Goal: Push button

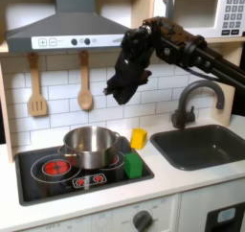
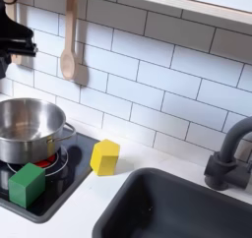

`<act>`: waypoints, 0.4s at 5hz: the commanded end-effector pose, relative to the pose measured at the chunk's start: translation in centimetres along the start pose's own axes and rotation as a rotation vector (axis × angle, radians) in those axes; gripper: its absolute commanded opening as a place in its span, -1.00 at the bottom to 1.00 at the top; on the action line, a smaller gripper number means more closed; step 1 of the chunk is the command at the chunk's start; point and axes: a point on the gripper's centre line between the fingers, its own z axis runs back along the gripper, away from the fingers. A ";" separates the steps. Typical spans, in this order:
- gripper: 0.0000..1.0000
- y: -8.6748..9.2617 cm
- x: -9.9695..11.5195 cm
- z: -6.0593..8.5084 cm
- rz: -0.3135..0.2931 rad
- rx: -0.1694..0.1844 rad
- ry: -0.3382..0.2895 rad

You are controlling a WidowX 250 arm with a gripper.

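Judging from the gap, nowhere near done: hovering in mid-air with the gripper [image 1: 122,81] clear of every surface, pressing nothing; seen as a dark shape at the second exterior view's left edge too [image 2: 12,35].

Up and toward the first exterior view's left of the gripper, near but apart, a row of small buttons [image 1: 77,42] on the front of the hood [image 1: 67,15]; probably the target, though only a guess; up and well off toward the first exterior view's right of the gripper, a keypad [image 1: 233,15] on the microwave [image 1: 196,8], equally possible. Left to do: closing the gap, lining up a fingertip, pressing in.

Straight below the gripper, a pot [image 1: 91,145] on the stove [image 1: 38,174]; below and slightly toward the first exterior view's right, a yellow block [image 1: 139,137] and a green block [image 1: 132,164]; beside the gripper toward the first exterior view's left, a wooden spoon [image 1: 85,87] hanging on the wall.

Hard to make out: whether spread wide or pinched narrow, cannot tell, with black fingers blurring into black body in both exterior views; cut off by the frame edge in the second exterior view; buttons too small to tell apart or read.
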 end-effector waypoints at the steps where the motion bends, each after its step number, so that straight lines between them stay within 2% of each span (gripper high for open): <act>1: -1.00 0.1 3.1 1.5 -0.005 -0.004 -0.087; 2: -1.00 0.2 4.5 2.3 0.003 -0.005 -0.122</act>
